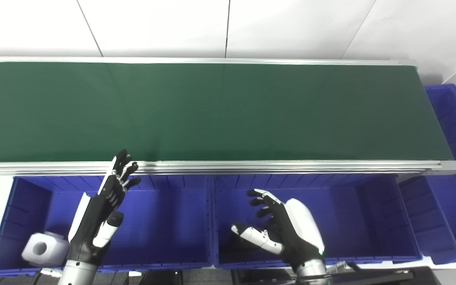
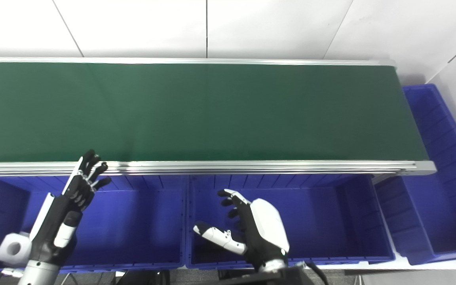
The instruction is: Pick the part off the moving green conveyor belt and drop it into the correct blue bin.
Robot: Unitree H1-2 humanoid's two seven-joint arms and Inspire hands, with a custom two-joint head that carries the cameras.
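Note:
The green conveyor belt (image 1: 212,111) runs across the view with no part on it. A white block with a round hole (image 1: 45,248) lies in the left blue bin (image 1: 164,221), at its near left corner. My left hand (image 1: 103,209) hovers open over that bin, fingers stretched up toward the belt's near rail, just right of the white block. Over the middle blue bin (image 1: 354,213) my right hand (image 1: 283,231) is open, fingers spread and thumb out to the left. Neither hand holds anything.
A third blue bin (image 1: 455,130) stands past the belt's right end. The belt's aluminium near rail (image 1: 251,166) overhangs the far edges of the two front bins. White wall panels lie behind the belt.

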